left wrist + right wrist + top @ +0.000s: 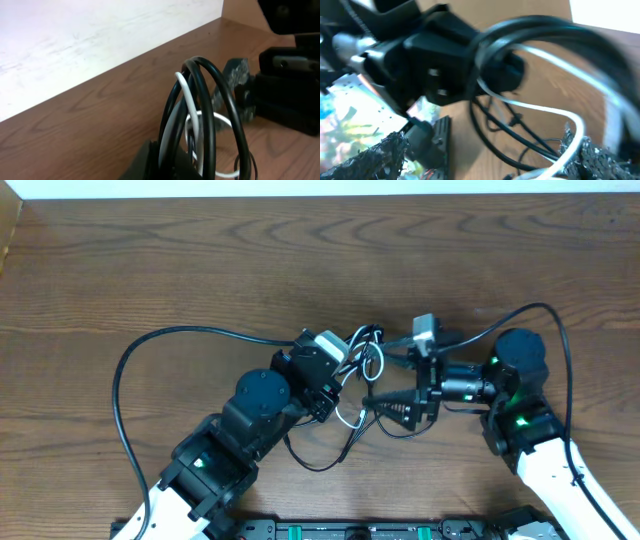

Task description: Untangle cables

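Note:
The cables (364,362) form a tangle of black and white loops at the table's middle, and one black loop (322,456) trails toward the front. My left gripper (340,376) is shut on the bundle. In the left wrist view the cables (200,100) rise in arcs out of that gripper (172,162). My right gripper (388,382) faces it from the right, open, with its fingers either side of the loops. In the right wrist view this gripper (482,142) is wide open. A white cable (570,135) lies against its right finger, and black cables (495,135) cross the gap.
Thick black arm cables (125,380) arc over the left and right of the wooden table (200,260). The left arm's black body (435,75) fills the upper left of the right wrist view. A black rail (360,530) runs along the front edge.

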Robot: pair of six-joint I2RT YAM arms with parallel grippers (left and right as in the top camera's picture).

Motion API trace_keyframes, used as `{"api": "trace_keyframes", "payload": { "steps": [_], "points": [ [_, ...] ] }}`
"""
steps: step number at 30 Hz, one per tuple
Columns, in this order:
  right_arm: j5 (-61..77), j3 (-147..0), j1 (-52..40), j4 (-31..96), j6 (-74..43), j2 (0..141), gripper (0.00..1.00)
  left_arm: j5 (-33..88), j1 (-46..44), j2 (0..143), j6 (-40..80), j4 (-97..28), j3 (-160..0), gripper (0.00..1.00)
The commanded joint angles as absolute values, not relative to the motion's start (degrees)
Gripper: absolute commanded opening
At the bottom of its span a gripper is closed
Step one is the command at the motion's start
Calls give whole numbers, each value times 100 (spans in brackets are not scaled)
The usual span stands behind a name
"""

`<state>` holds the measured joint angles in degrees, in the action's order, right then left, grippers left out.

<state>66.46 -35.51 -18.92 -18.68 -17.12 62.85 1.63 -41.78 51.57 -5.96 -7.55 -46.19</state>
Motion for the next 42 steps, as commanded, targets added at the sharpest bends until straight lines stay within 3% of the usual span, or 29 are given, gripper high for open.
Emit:
{"api": "trace_keyframes", "payload": {
  "steps": [1,13,19,25,28,42],
  "points": [
    [6748,-3588,-2126,-1863,-1553,6263,96,239,-4185,5207,-523,-711,-4648,8],
    [6394,-3588,-2410,-1835,-1527,6265,96,589,-4185,5207,-263,-497,-4648,8],
    [6322,-3588,-2410,-1839,-1507,6265,91,840,-4185,5207,-139,-349,-4648,8],
    [6318,-3588,-2412,-1837,-1511,6265,69,843,-4185,5210,-137,-351,-4648,8],
    [6342,-3588,-2451,-1833,-1514,6265,51,860,-4185,5210,-137,-353,-4648,8],
    [6361,-3588,-2860,-1863,-1492,6263,22,836,-4185,5210,-141,-357,-4648,8]
  ]
}}
